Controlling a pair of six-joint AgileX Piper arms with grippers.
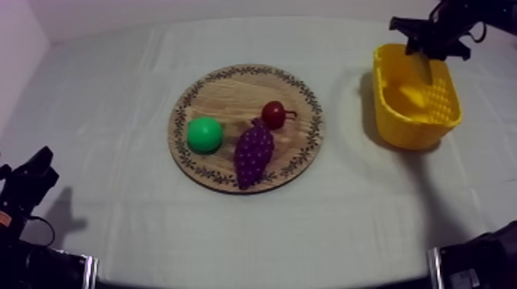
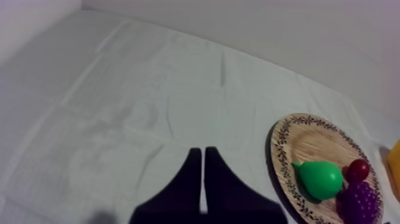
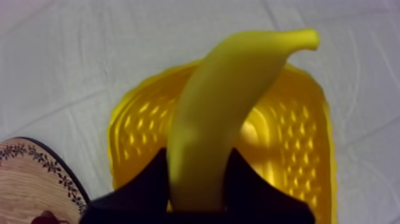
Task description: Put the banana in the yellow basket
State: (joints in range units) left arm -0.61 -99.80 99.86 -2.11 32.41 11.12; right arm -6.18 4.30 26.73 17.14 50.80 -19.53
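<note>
A bench point(image 1: 115, 223) covered by a creased grey-white cloth point(image 2: 137, 101) runs back to a plain pale wall point(image 1: 100, 11). The right arm point(image 1: 435, 31) reaches in from the far right corner. Its right hand point(image 3: 196, 158) points down over the yellow basket point(image 1: 408, 131), black fingers point(image 3: 156, 179) clamped on the lower part of the banana point(image 3: 226, 113). The banana is off the board; it sticks out past the fingertips, with the basket's open mesh interior directly beyond it. To one side of this hand, well apart from the basket, lies the round wooden board point(image 1: 231, 92) with a patterned rim. The board carries a green pear point(image 1: 205, 134), a purple bunch of grapes point(image 1: 254, 154) and a small red fruit point(image 1: 274, 114); the red fruit touches the top of the grapes. The left hand point(image 1: 35, 173) sits low at the bench's near left side, its fingers point(image 2: 193, 173) pressed together in a narrow wedge, gripping nothing. Bare cloth stretches ahead of it, with the board off to its right.
</note>
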